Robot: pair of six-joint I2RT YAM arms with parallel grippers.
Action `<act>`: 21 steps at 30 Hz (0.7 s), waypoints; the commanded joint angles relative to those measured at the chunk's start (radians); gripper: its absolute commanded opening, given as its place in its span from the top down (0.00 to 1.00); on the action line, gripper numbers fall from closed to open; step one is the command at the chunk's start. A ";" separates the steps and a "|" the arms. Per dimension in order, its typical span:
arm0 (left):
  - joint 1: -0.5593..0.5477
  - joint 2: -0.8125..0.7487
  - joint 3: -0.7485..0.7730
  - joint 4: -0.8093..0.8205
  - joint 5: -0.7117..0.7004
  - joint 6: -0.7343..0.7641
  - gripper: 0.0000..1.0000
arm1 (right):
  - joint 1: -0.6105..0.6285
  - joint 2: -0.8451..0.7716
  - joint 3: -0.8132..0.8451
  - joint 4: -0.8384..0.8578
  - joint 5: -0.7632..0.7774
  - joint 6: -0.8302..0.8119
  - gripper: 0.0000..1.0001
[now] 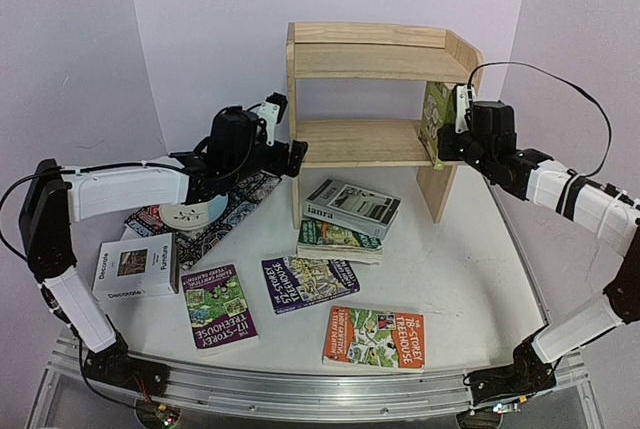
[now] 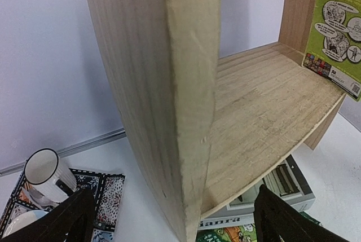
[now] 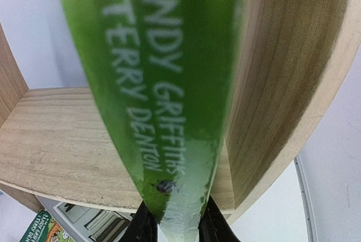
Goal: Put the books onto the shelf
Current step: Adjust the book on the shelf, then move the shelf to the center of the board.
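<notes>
The pine shelf [image 1: 370, 139] stands at the back. My right gripper [image 1: 455, 124] is shut on a light green book [image 1: 436, 117], which stands upright at the right end of the lower board. In the right wrist view the gripper [image 3: 172, 228] has its two fingers on either side of the green spine [image 3: 169, 84], beside the right side panel [image 3: 282, 84]. My left gripper [image 1: 290, 154] is open, and in its wrist view [image 2: 169, 219] it straddles the left side panel [image 2: 169, 112] without gripping it. The grey-white ianra book [image 1: 352, 205] lies on a green book [image 1: 335, 239].
Flat on the table lie a dark purple book [image 1: 310, 282], a purple book [image 1: 218, 305], an orange book [image 1: 375, 337] and the white Decorate book [image 1: 135, 267]. A patterned placemat [image 1: 230, 204] with a mug [image 2: 45, 171] sits left of the shelf.
</notes>
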 commanded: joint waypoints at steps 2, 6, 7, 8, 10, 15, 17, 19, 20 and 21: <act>0.005 0.064 0.119 0.057 -0.083 -0.019 0.03 | -0.002 -0.009 0.030 0.025 0.000 0.006 0.94; 0.005 0.122 0.181 0.061 -0.127 -0.019 0.10 | -0.003 0.001 0.036 0.030 -0.012 0.013 0.94; 0.005 0.136 0.195 0.061 -0.144 -0.020 0.14 | -0.003 0.003 0.038 0.031 -0.017 0.015 0.94; 0.005 0.146 0.209 0.061 -0.158 -0.025 0.18 | -0.003 0.005 0.039 0.032 -0.020 0.018 0.94; 0.005 0.161 0.220 0.063 -0.176 -0.030 0.26 | -0.004 0.009 0.042 0.033 -0.023 0.022 0.94; 0.005 0.162 0.227 0.068 -0.157 -0.023 0.51 | -0.003 0.013 0.045 0.034 -0.031 0.036 0.95; 0.004 0.152 0.217 0.070 -0.157 -0.018 0.61 | -0.003 0.013 0.041 0.033 -0.035 0.049 0.97; 0.005 0.138 0.207 0.071 -0.153 -0.010 0.78 | -0.004 0.013 0.038 0.031 -0.034 0.061 0.99; 0.005 0.131 0.200 0.071 -0.150 -0.007 0.85 | -0.003 0.012 0.037 0.030 -0.034 0.066 1.00; 0.005 0.124 0.193 0.071 -0.147 -0.006 0.91 | -0.004 0.012 0.036 0.029 -0.034 0.068 1.00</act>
